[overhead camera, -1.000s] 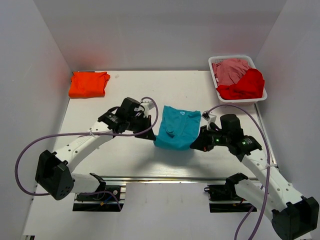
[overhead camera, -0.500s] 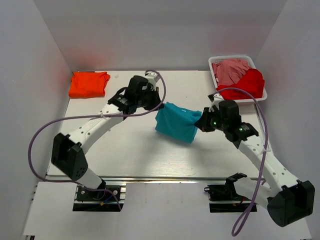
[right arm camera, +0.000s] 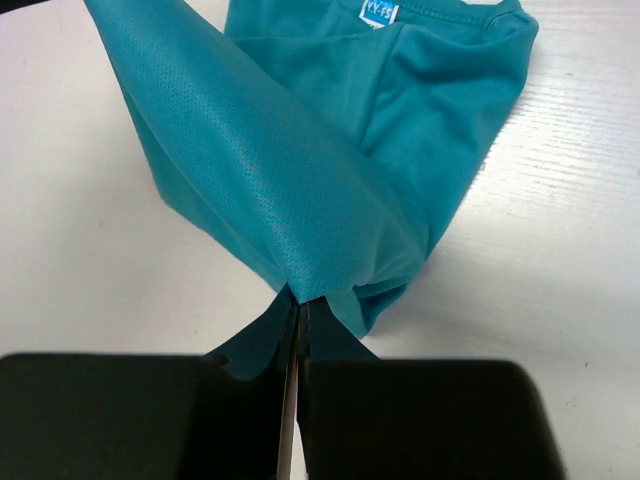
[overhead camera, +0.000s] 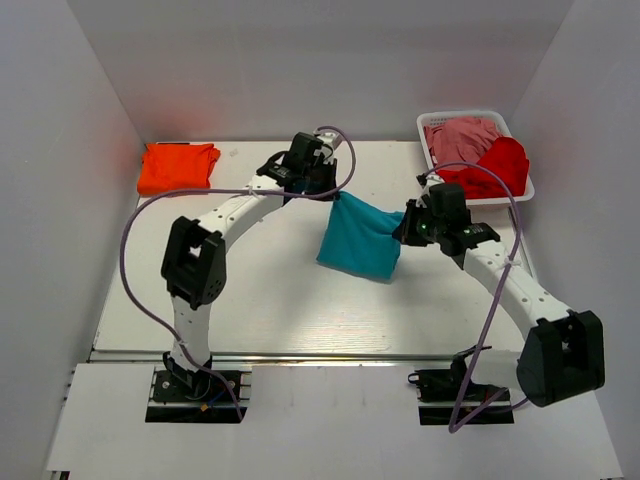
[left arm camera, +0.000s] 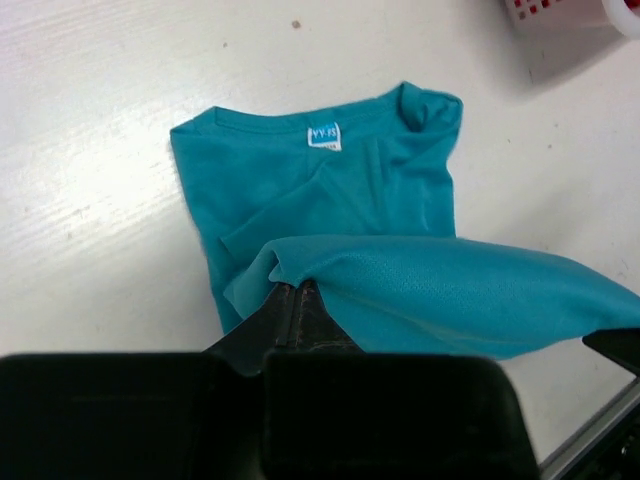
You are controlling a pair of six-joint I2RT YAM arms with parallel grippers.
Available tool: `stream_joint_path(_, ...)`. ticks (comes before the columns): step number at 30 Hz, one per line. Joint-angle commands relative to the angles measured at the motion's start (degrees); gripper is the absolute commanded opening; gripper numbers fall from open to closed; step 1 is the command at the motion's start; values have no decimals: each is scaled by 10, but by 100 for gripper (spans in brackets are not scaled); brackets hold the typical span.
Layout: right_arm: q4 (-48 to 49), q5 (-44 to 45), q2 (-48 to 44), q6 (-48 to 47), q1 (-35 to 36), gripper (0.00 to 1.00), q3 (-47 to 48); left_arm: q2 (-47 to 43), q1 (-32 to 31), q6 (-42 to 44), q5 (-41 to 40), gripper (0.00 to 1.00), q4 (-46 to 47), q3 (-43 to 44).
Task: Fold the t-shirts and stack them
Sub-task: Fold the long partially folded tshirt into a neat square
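The teal t-shirt [overhead camera: 362, 237] is at the table's middle, its near edge lifted and carried toward the back while its collar part lies on the table. My left gripper [overhead camera: 329, 194] is shut on its left corner [left arm camera: 290, 275]. My right gripper [overhead camera: 404, 228] is shut on its right corner [right arm camera: 320, 280]. The collar with a white label shows under the raised fold in the left wrist view [left arm camera: 324, 136] and in the right wrist view [right arm camera: 378, 12]. A folded orange t-shirt [overhead camera: 177, 167] lies at the back left. A red t-shirt [overhead camera: 490, 170] and a pink t-shirt [overhead camera: 462, 138] fill the basket.
A white basket [overhead camera: 434, 178] stands at the back right, close behind my right gripper; its corner shows in the left wrist view [left arm camera: 560, 12]. White walls enclose the table on left, back and right. Purple cables loop over both arms.
Both grippers have moved toward the back of the table with the teal shirt's near edge, lifting it and carrying it over the rest of the shirt.
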Motion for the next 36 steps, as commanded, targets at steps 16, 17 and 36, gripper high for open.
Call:
stream_joint_path(16,166,44,184,53,-67,0,68,189,45,-12,75,0,54,171)
stream_joint_path(17,195,47,200,64,-69,0,67,197,45,-17,75,0,61,177)
stream_joint_path(36,202,-94,360,35,-100,90,266,159,55,-27,39,100,176,160)
